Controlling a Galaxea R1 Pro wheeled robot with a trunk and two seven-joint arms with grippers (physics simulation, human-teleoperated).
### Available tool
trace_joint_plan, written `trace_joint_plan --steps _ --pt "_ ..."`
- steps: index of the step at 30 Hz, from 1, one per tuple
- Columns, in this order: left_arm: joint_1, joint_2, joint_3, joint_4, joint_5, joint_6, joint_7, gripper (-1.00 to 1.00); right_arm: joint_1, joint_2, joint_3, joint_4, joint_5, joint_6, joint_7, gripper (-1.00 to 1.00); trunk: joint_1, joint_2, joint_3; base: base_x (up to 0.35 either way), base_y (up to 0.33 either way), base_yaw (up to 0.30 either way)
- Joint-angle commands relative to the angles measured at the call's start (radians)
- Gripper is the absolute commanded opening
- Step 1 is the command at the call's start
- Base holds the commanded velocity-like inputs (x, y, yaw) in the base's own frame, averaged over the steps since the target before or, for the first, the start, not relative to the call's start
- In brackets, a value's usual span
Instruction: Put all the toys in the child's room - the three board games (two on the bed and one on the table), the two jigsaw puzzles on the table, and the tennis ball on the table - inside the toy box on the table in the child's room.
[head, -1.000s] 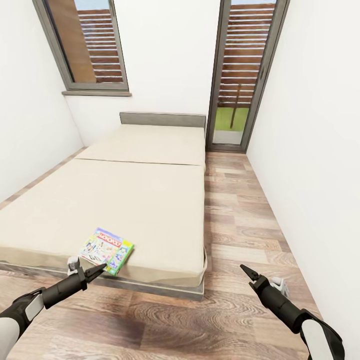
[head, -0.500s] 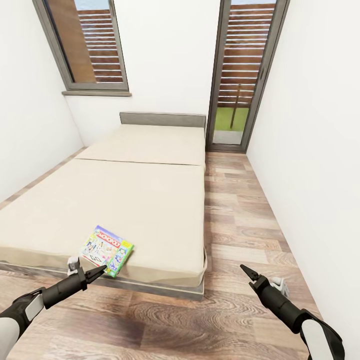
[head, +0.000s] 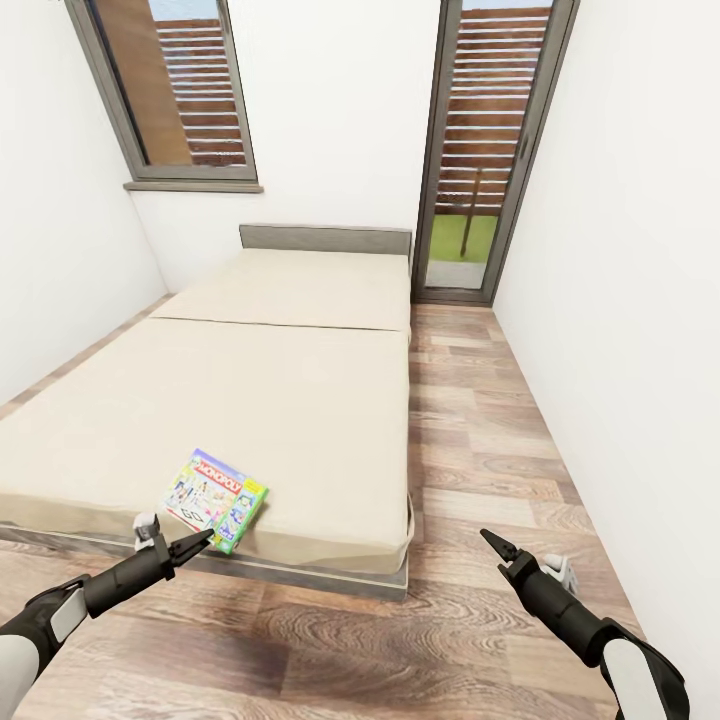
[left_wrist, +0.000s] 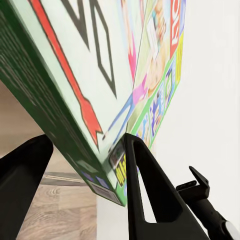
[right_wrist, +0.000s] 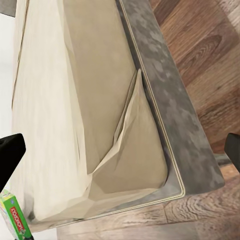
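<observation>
Head view: left gripper (head: 172, 541), closed on the board game (head: 214, 497), has lifted its edge slightly; right gripper (head: 505, 556) open.

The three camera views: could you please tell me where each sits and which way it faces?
Head view: high, looking down at the beige-mattressed bed; both arms show.
Left wrist view: along the left gripper, whose fingers straddle the green-edged cartoon board game box.
Right wrist view: toward the bed's corner; right gripper fingertips at the edges.
All three show the box.

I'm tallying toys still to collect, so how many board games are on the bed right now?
1. The board game lies at the bed's near edge, by the left end effector. No other shows on the mattress.
</observation>
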Motion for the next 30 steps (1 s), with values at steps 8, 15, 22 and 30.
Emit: trace_joint_plan --steps 8,15,22,30 --pt "0.0 0.0 -0.006 0.0 0.007 0.011 -0.004 -1.0 -0.001 0.001 -0.003 0.0 0.001 0.007 0.004 1.0 -0.031 0.056 0.024 0.0 0.0 0.0" --pt "0.0 0.001 -0.006 0.0 0.006 0.013 -0.007 -1.0 -0.001 0.001 -0.003 0.0 0.001 0.007 0.004 1.0 -0.058 0.105 0.046 0.0 0.0 0.0" --pt "0.0 0.013 -0.011 -0.001 0.0 0.056 -0.144 -1.0 -0.001 0.001 -0.003 0.0 0.002 0.006 0.001 1.0 -0.084 0.154 0.068 0.0 0.0 0.0" --pt "0.0 0.045 -0.14 -0.155 -0.011 0.23 -0.178 -1.0 -0.001 0.0 -0.009 -0.001 0.005 0.008 0.004 1.0 -0.115 0.21 0.093 0.0 0.0 0.0"
